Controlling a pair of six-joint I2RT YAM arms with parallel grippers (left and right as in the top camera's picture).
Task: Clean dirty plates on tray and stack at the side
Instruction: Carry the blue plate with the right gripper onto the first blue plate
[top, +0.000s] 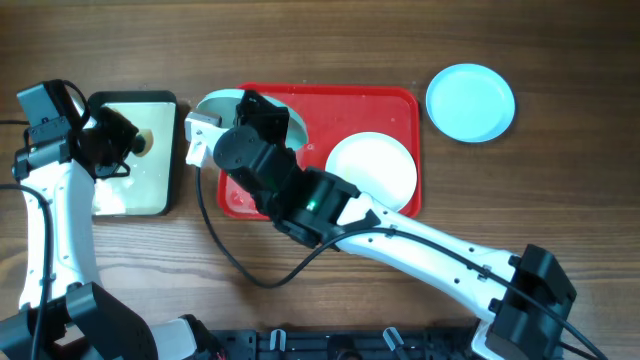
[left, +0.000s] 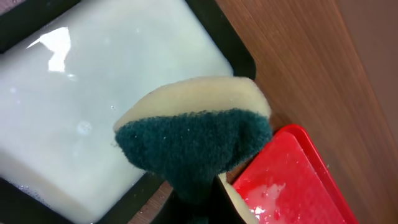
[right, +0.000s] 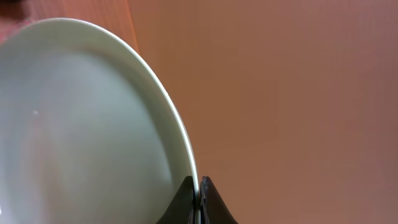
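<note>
- Overhead:
  - The right gripper (top: 205, 128) is reaching into the 10 o'clock corner of the red tray (top: 385, 105).
  - It is pinching the rim of a pale plate (top: 222, 103). The plate seems to be tipped up off the tray floor, probably to offer its face to the other arm for scrubbing.
  - The white plate (top: 370, 170) is lying flat toward the tray's 4 o'clock side, apparently waiting its turn.
  - An aqua plate (top: 470, 103) is sitting on the bench (top: 300, 40) just off the tray's 2 o'clock corner, likely the start of the stack.
  - The left gripper (top: 125, 140) is hovering over a black-rimmed wash tray (top: 140, 195) at 9 o'clock of the red tray, clamping a sponge (top: 143, 141).
- Left wrist:
  - The fingers are squeezing the sponge into a fold, with the green scouring side facing the camera.
  - Milky liquid is lying in the wash tray beneath, so the sponge is probably being loaded with suds.
  - The red tray's corner is showing at 5 o'clock, smeared wet.
- Right wrist:
  - The fingers are standing almost together at 6 o'clock, with only the thin plate rim between them.
  - The plate is sweeping up toward 10 o'clock.
  - This edge grip is leaving the whole face free for wiping.
</note>
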